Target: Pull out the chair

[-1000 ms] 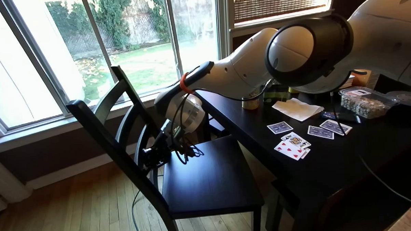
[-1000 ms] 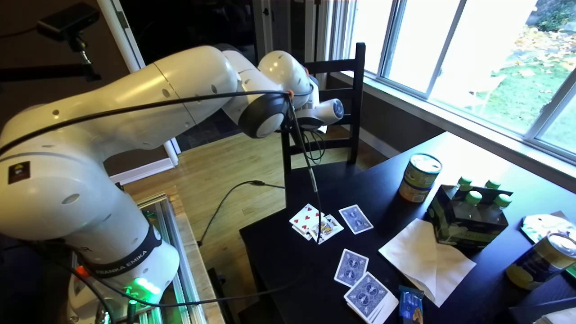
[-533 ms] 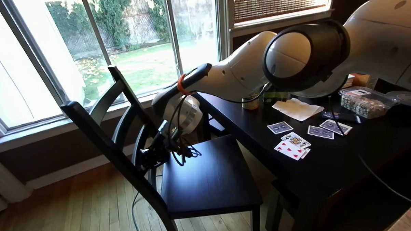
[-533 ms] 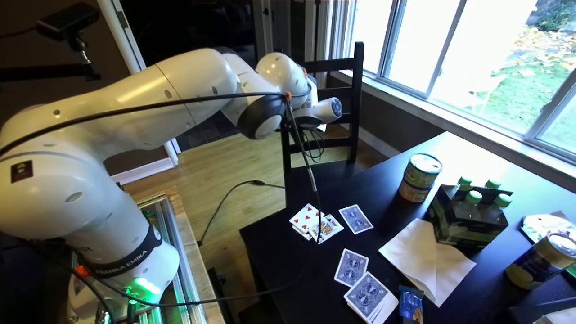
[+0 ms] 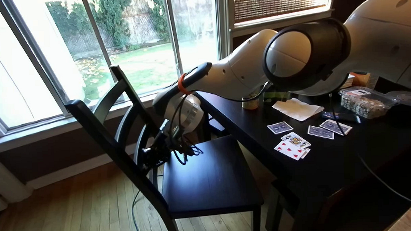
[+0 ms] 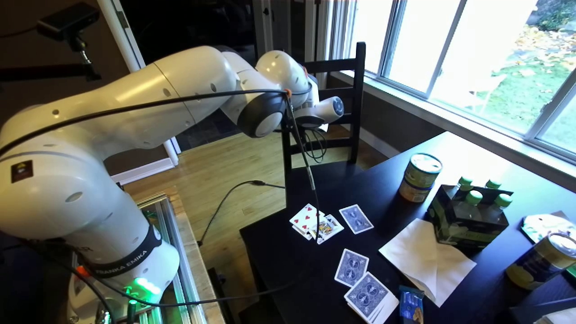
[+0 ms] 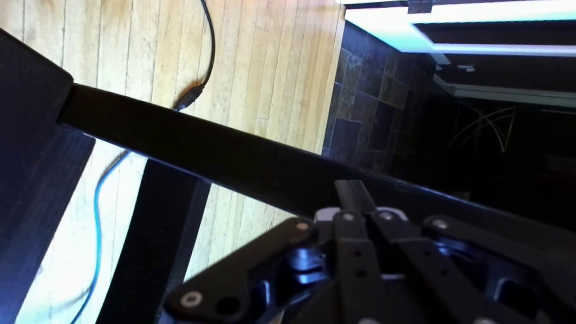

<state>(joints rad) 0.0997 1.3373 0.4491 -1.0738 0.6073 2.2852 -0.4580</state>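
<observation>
Dark chair (image 5: 211, 177) near the table (image 5: 330, 166), tool (image 7: 355, 195) clenched

Item 1. Chair, dark wood, ladder back, upright. I have it low and left of centre in an exterior view, its seat near the table's edge; at upper centre of an exterior view its back (image 6: 359, 72) shows partly behind my arm (image 6: 198, 81).

Item 2. Tool, clenched, fingers (image 7: 345, 195) together, lower right of centre in the wrist view, in front of a dark bar (image 7: 216, 153) of the chair; whether they touch it I cannot tell. In an exterior view it overlaps the chair's back.

Item 3. Table, dark, bearing playing cards (image 6: 355, 219), a folded white sheet (image 6: 416, 256), stacked cans (image 6: 420, 177), a carrier (image 6: 456, 231) of green-capped bottles (image 6: 474, 198), a blue packet (image 6: 408, 299) and a clear container (image 5: 365, 104).

Item 4. Wooden floor (image 7: 252, 54), crossed by a cable (image 7: 213, 40), upper left of the wrist view.
</observation>
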